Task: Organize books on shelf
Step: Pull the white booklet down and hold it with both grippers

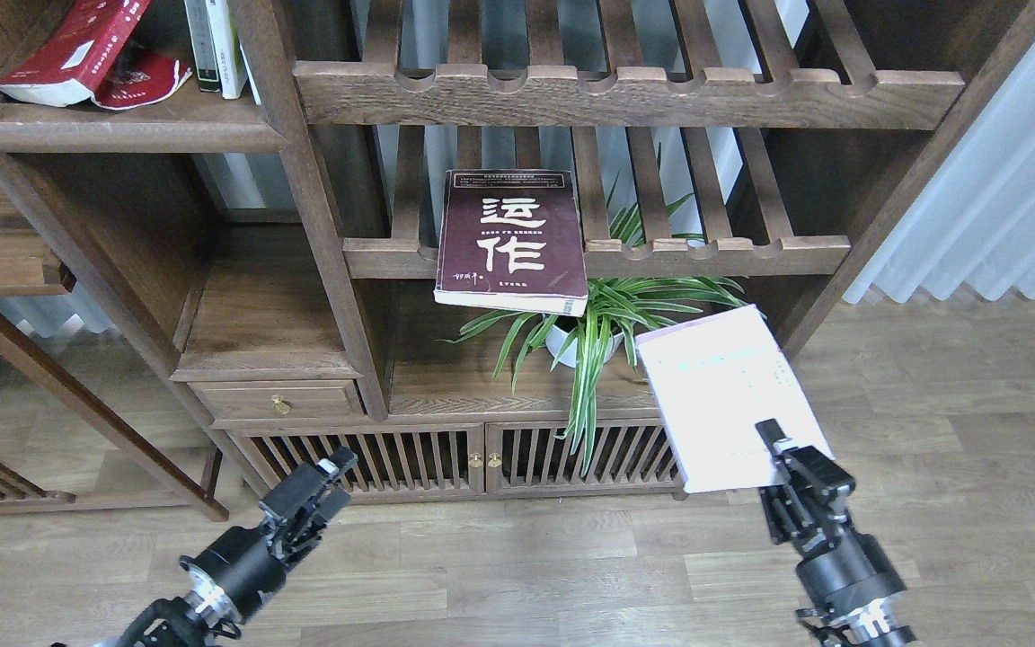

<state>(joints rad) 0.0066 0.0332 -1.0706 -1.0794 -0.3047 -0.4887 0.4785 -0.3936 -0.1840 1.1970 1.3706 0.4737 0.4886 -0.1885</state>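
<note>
My right gripper (776, 447) is shut on the lower edge of the thin cream-white book (722, 403) and holds it tilted in the air, low in front of the cabinet, right of the plant. The dark maroon book (510, 238) with white characters lies on the middle slatted rack, its front end overhanging. The bright red book (68, 49) lies leaning on the solid dark wood shelf (131, 133) at the top left. My left gripper (331, 474) is low, in front of the cabinet doors, holding nothing; its fingers cannot be told apart.
Thin upright white-spined books (212, 45) stand to the right of the red book. A potted spider plant (603, 328) sits on the cabinet top under the maroon book. Two slatted racks (625, 94) span the middle. A pale curtain (1012, 198) hangs at the right.
</note>
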